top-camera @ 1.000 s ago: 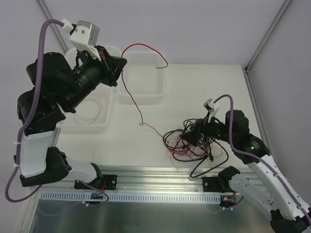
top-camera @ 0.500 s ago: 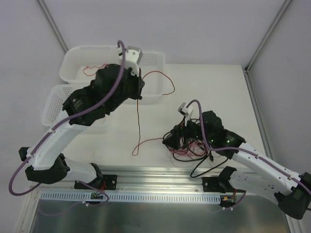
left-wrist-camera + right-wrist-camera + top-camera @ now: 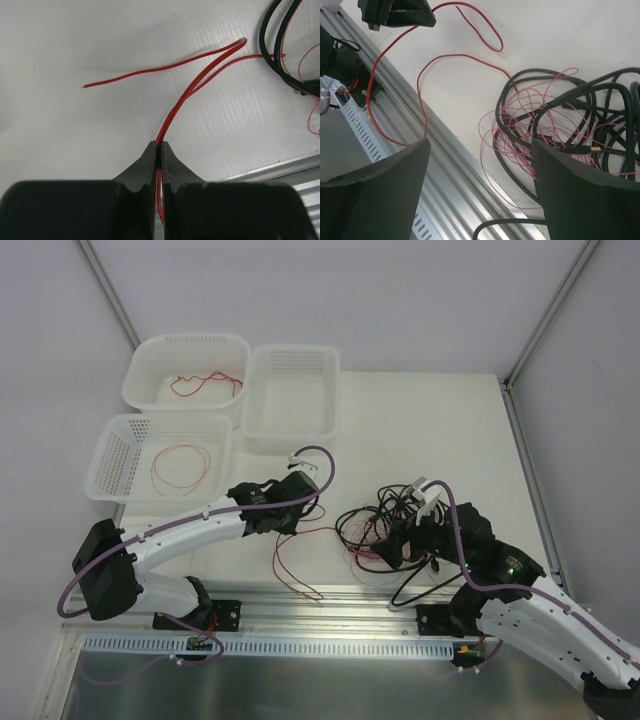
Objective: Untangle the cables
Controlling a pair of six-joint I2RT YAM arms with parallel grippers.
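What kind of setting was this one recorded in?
Probably a lab robot cell: a white table with an aluminium rail at its near edge, plain panels on metal posts around it, and white plastic baskets.

**No writing can be read**

No letters, numbers, brand marks or signs are legible in any of the three views. The white baskets (image 3: 186,337), the aluminium rail (image 3: 340,615) and the tangled cables (image 3: 380,535) show plain surfaces. A small circuit board (image 3: 197,643) by the slotted strip under the rail may carry printed marks, but it is too small and dark in the top view to tell.
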